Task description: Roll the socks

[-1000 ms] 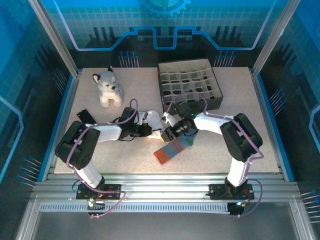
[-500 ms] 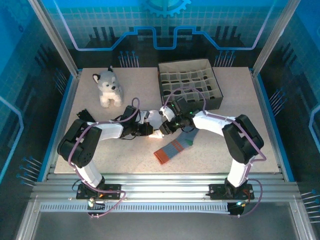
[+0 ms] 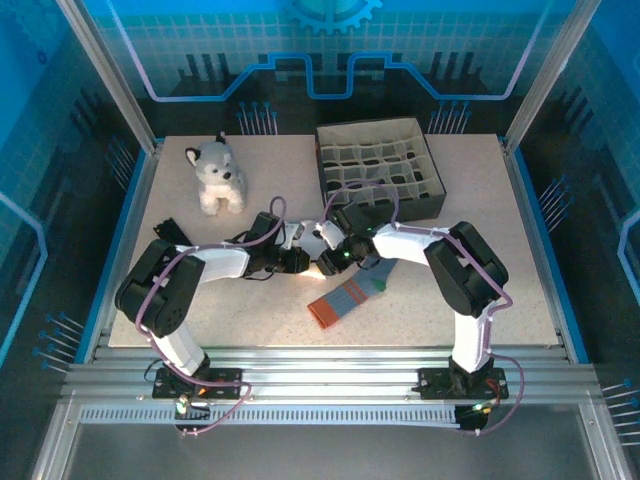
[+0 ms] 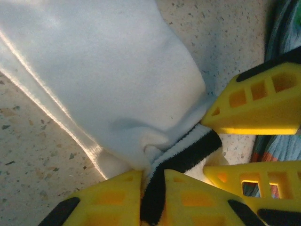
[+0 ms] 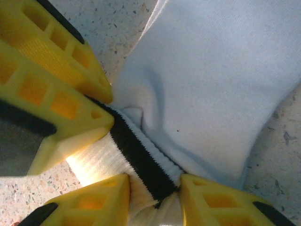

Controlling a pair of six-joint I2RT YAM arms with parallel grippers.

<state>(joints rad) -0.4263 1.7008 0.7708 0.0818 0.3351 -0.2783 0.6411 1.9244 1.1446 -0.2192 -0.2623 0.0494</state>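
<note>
Right arm (image 3: 455,265) swung left | white sock (image 4: 117,70) on speckled table (image 3: 520,220) | blue walls (image 3: 320,50)

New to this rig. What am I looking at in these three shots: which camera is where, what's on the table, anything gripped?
A left arm and a right arm are bolted at the near edge of a table, each ending in a two-finger gripper. The wide shot is from a fixed camera above and behind them; the close-ups are from cameras on the wrists. On the table lie a toy husky, a divided box, a grey-blue sock and a white sock. The left gripper and the right gripper meet mid-table, both at the white sock's black-striped cuff, the right one's fingers still open around it. In each close-up, the yellow fingers at the bottom are that camera's own.
</note>
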